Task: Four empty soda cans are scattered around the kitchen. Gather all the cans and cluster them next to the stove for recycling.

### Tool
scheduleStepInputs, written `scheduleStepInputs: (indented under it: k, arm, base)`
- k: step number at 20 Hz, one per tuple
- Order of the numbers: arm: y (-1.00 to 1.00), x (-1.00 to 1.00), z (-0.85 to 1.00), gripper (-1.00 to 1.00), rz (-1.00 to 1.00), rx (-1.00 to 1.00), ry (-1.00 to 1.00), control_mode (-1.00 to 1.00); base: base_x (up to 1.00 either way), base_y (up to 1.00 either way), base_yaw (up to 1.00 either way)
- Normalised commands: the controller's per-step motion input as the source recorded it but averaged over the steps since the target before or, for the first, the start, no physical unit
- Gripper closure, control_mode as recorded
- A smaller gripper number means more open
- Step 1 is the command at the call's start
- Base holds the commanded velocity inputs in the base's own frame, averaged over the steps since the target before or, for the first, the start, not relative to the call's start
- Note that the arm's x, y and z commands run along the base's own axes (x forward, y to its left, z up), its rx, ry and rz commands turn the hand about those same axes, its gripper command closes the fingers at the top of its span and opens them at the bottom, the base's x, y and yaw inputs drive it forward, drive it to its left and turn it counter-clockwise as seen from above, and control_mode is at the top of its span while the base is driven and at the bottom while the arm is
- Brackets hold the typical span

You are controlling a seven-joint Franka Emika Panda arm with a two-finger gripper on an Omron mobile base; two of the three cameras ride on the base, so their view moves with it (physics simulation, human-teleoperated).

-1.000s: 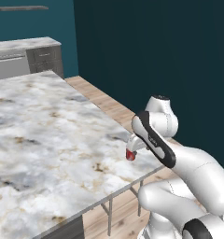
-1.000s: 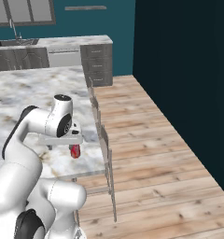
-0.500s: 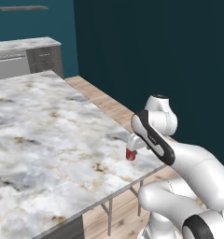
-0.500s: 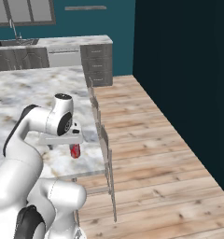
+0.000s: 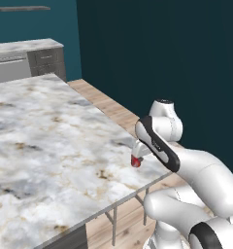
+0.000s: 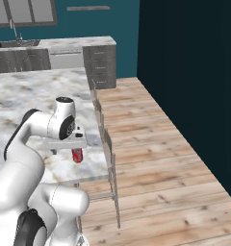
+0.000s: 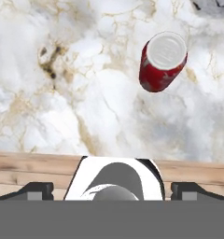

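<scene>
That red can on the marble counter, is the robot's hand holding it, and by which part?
No, nothing is held. The soda can stands upright on the counter, apart from the open gripper, whose fingers are spread wide.

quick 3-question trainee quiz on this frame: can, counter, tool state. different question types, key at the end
1. True or false: the tool is shut on the soda can.
2. What does the can stand on? A) the wood floor B) the marble counter C) the stove
3. Short answer: in the hand view, is the can upright or tipped over?

Key:
1. False. The jaws stand open, and the can sits apart from them, up and to the right in the hand view.
2. B, near the counter's edge by the arm.
3. Upright, silver top facing the camera.
</scene>
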Motion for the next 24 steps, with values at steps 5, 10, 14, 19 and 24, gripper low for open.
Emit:
scheduleStepInputs:
  k: [5,10,14,19,24]
  arm:
    - [0.0,0.22,-0.09,-1.0,0.0,-0.04,0.0,-1.0]
    - [0.0,0.24,-0.07,-1.0,0.0,-0.03,0.01,-1.0]
    - [0.0,0.23,-0.06,-1.0,0.0,-0.03,0.02,-1.0]
    - [0.0,0.21,-0.07,-1.0,0.0,-0.03,0.01,-1.0]
    - [0.0,0.19,-0.12,-1.0,0.0,-0.04,0.02,-1.0]
  base:
    - [0.0,0.0,0.0]
    - [0.0,0.0,0.0]
    - [0.0,0.0,0.0]
    - [0.0,0.0,0.0]
    - [0.0,0.0,0.0]
